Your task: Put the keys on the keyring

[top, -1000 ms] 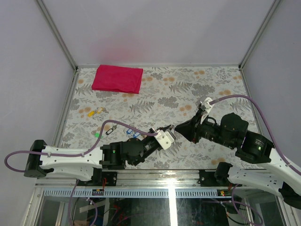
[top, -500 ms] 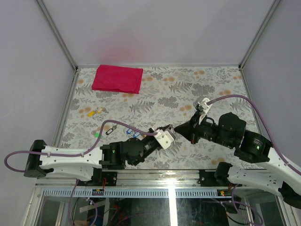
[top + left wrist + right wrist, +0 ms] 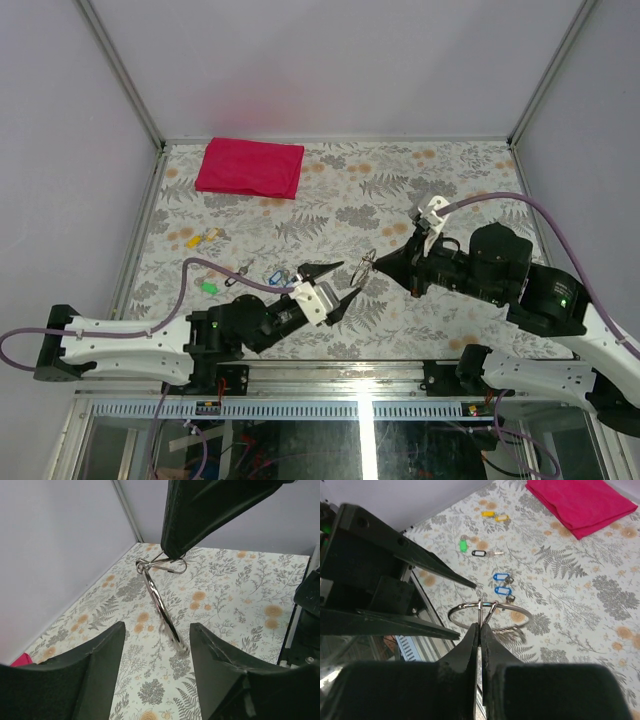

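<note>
The keyring [image 3: 465, 604], a thin silver wire hoop with smaller loops on it, hangs in the air with my right gripper [image 3: 480, 625] shut on its near edge. From above, the keyring [image 3: 365, 263] sits at the tip of the right gripper [image 3: 375, 266]. My left gripper [image 3: 343, 282] is open, its fingers on either side of the ring without touching it. In the left wrist view the keyring [image 3: 161, 602] slants down between the open left gripper [image 3: 157, 630]. Two blue-headed keys [image 3: 500, 583] lie on the table beyond the ring, and from above the keys [image 3: 275, 275] lie left of both grippers.
A green tag [image 3: 463, 545], a dark oval clip [image 3: 479, 553] and yellow tags [image 3: 495, 515] lie on the floral table left of the keys. A folded red cloth [image 3: 250, 167] lies at the back left. Walls [image 3: 120, 120] close in the table's sides.
My left gripper has opened, let go of the keyring and drawn back to the left. The right gripper has shut on the ring and now holds it alone.
</note>
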`<move>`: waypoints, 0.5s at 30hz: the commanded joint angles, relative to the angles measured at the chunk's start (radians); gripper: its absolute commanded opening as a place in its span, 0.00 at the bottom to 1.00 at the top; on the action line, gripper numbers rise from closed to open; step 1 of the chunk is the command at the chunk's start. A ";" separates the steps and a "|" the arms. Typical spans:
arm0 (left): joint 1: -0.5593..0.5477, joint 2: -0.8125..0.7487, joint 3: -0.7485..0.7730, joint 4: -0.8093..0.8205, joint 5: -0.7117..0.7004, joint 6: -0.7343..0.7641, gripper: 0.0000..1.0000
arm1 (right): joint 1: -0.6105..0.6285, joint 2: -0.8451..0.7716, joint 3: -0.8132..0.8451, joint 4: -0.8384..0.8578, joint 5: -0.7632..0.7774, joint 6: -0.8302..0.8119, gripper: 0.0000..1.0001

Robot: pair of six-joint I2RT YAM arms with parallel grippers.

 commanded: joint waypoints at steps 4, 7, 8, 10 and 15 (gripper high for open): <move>-0.004 -0.062 -0.040 0.106 -0.001 -0.033 0.57 | -0.001 0.070 0.132 -0.147 0.086 -0.055 0.00; -0.004 -0.064 -0.041 0.104 -0.029 -0.040 0.57 | -0.001 0.113 0.180 -0.220 0.083 -0.050 0.00; -0.003 -0.064 -0.044 0.105 -0.033 -0.041 0.57 | -0.001 0.117 0.181 -0.225 0.080 -0.045 0.00; -0.004 -0.062 -0.049 0.109 -0.035 -0.042 0.57 | -0.001 0.120 0.174 -0.226 0.084 -0.027 0.00; -0.004 -0.044 -0.051 0.094 -0.027 -0.035 0.57 | -0.001 0.148 0.193 -0.262 0.062 0.023 0.00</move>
